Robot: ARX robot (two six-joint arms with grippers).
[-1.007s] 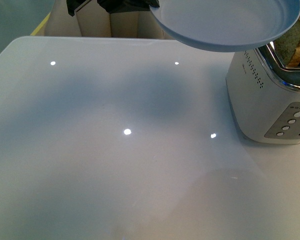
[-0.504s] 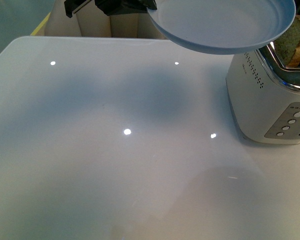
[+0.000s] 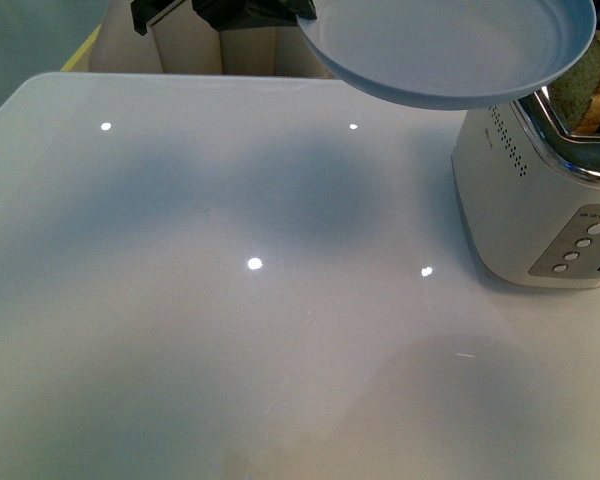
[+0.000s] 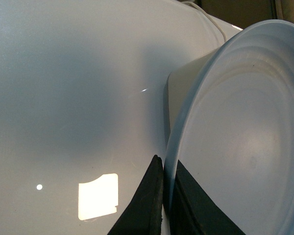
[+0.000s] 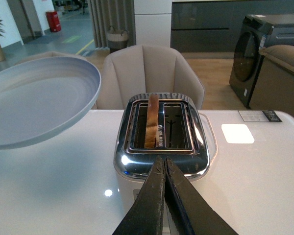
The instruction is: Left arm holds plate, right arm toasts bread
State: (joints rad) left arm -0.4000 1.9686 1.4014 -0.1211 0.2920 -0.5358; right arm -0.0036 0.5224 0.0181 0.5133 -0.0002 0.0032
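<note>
Jaws: L gripper (image 4: 166, 169) nips plate (image 4: 245, 147) by rim only, so tilt may slip it; R gripper (image 5: 163, 161) pressed together, empty, w/ bread (image 5: 151, 122) just beyond tips in toaster (image 5: 196, 164) slot, must part or it knocks slice.

Glossy table (image 3: 180, 350), mirror-bright chrome toaster top (image 5: 130, 164) — smooth plate (image 3: 450, 40).

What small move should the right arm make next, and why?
Probably open the right end effector and lower it around the bread. It hovers shut and empty over the toaster, the slice stands in one slot, and the plate is held in the air beside it.
</note>
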